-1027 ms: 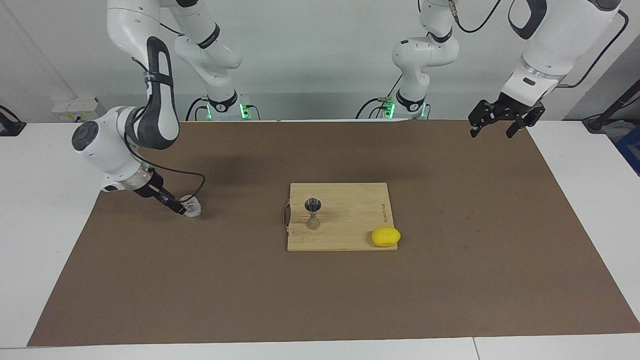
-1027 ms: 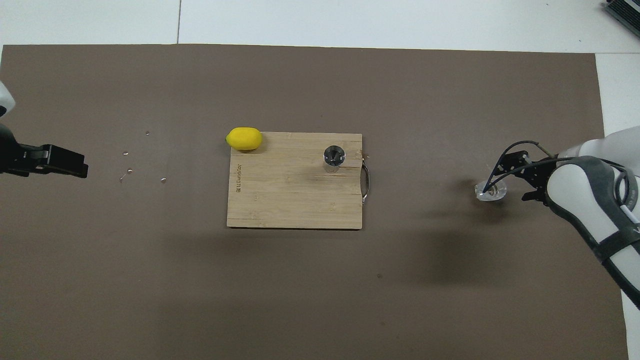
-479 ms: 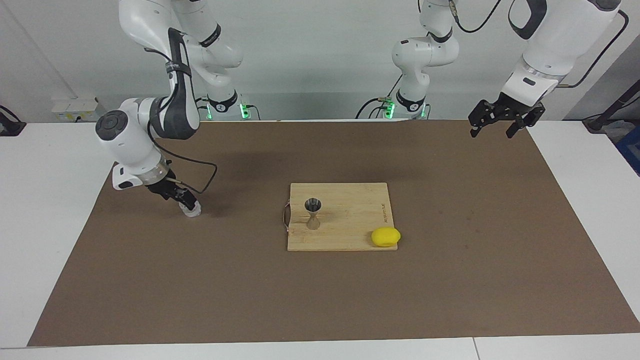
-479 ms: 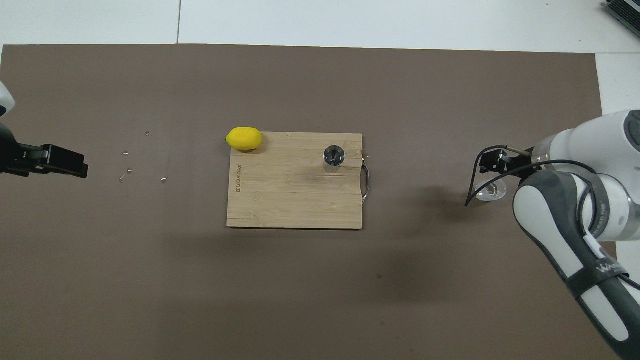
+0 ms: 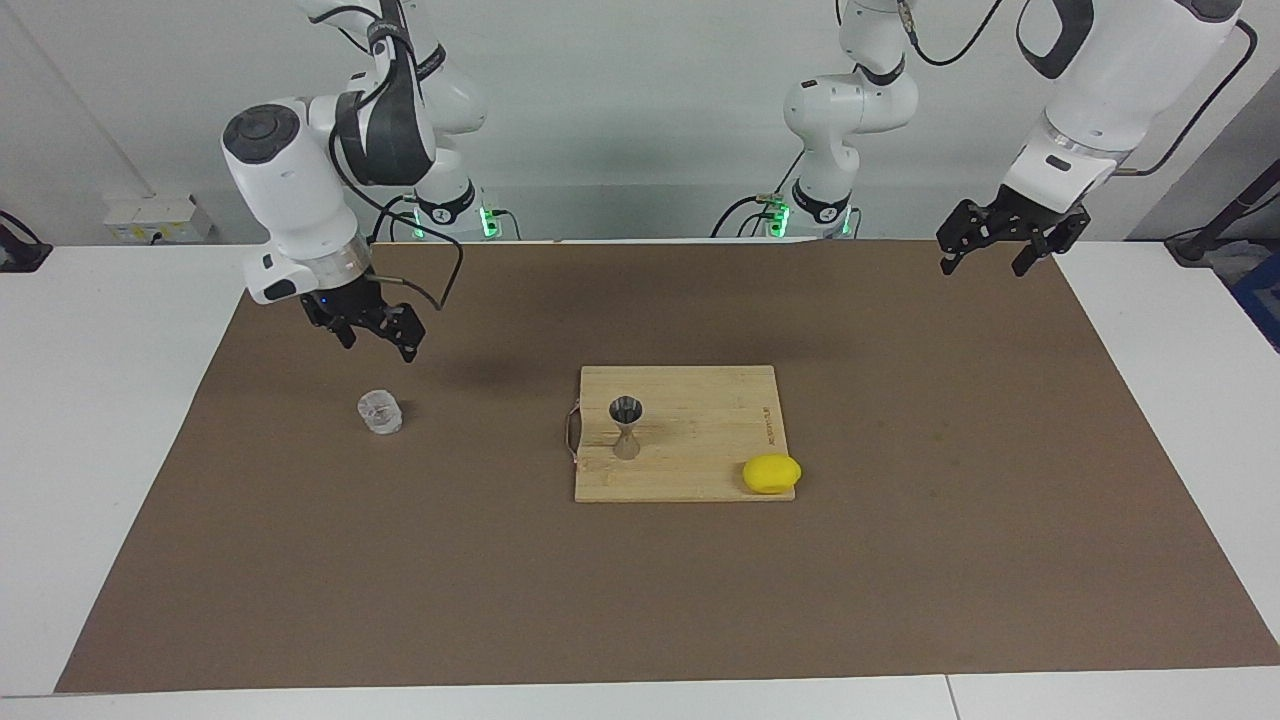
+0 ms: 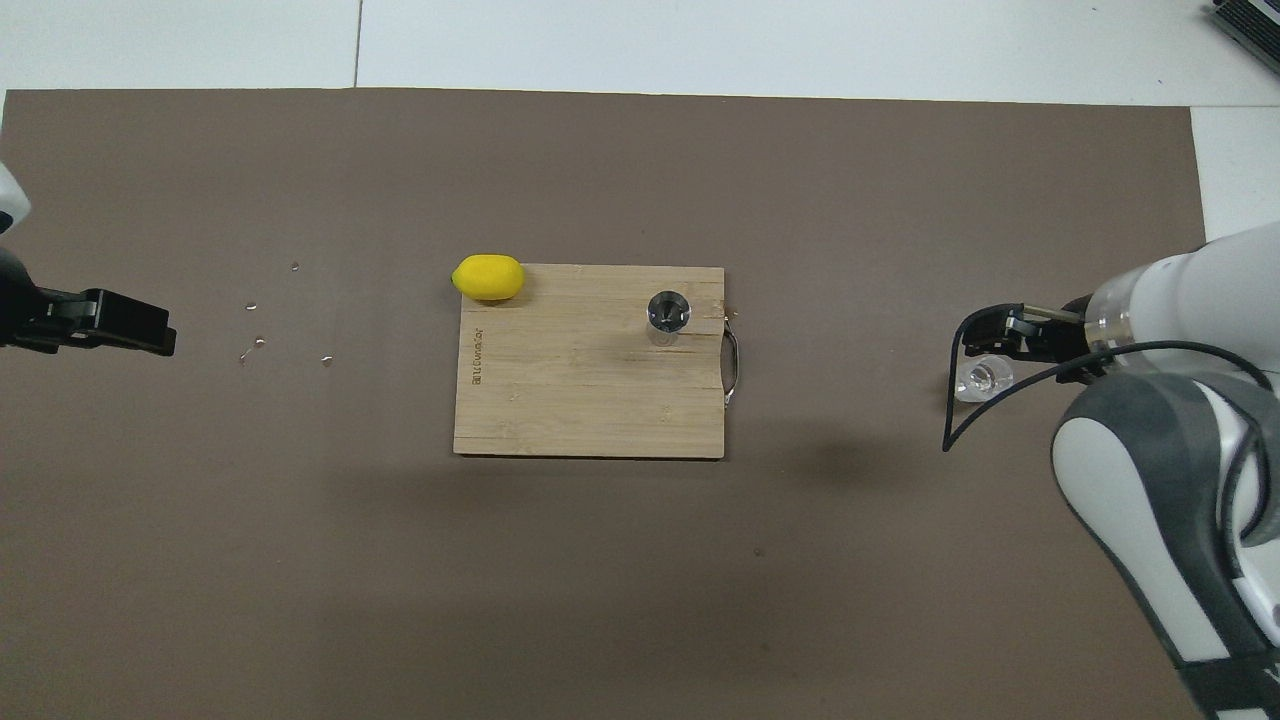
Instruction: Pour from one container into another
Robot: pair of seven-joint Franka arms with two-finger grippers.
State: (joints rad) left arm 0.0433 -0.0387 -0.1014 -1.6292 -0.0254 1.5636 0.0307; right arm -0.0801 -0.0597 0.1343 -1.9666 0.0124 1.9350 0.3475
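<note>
The clear glass cup (image 5: 380, 412) (image 6: 982, 378) stands alone and upright on the brown mat toward the right arm's end. My right gripper (image 5: 378, 348) (image 6: 985, 335) hangs open above the mat, apart from the cup and holding nothing. The steel jigger (image 5: 626, 425) (image 6: 668, 315) stands upright on the wooden cutting board (image 5: 700, 440) (image 6: 580, 390), at the board's handle end. My left gripper (image 5: 985, 262) (image 6: 120, 325) waits open in the air over the mat's edge at the left arm's end, holding nothing.
A yellow lemon (image 5: 771, 473) (image 6: 488, 277) lies at the board's corner farther from the robots, toward the left arm's end. A few small droplets (image 6: 255, 340) dot the mat between the board and the left gripper. The brown mat (image 5: 640, 600) covers most of the white table.
My right gripper, which was down around the glass cup, has lifted off it and moved a little toward the board. The cup stays on the mat. The left arm has not moved.
</note>
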